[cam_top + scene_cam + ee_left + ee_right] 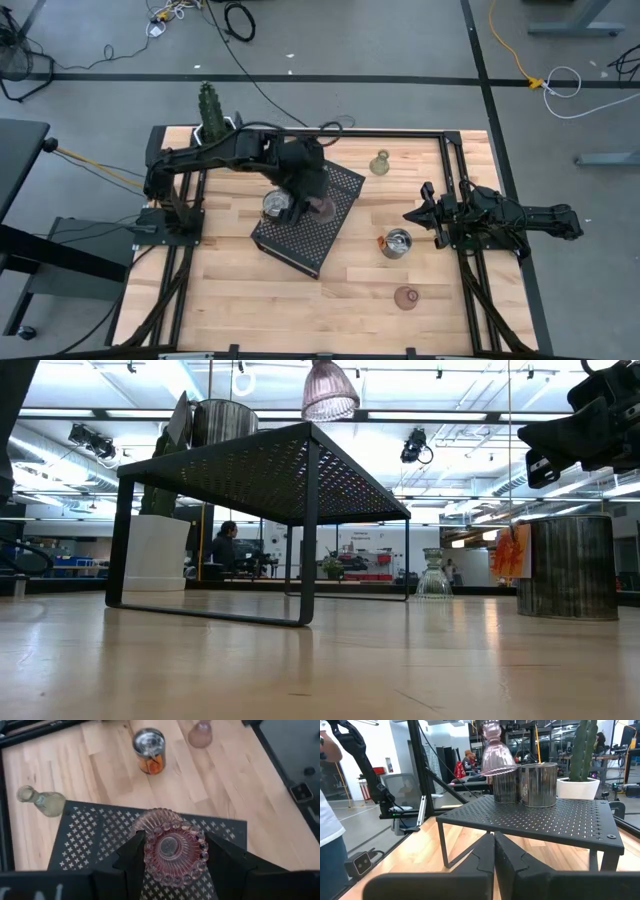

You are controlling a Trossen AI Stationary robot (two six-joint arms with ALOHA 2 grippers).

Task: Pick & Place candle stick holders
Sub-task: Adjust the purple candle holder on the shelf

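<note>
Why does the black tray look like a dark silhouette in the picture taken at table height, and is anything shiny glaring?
Low view: the black tray stands against bright ceiling lights, so it reads as a silhouette. Left wrist view: the pink glass holder between the left gripper's fingers catches highlights on its beaded rim; the silver holder glints.

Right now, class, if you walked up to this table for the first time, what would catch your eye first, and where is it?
Most striking is the pink glass holder gripped by the left gripper, held above the black perforated tray at mid-table. Two silver holders already stand on that tray. The right gripper waits shut at the table's right side, near a silver holder on the wood.
</note>
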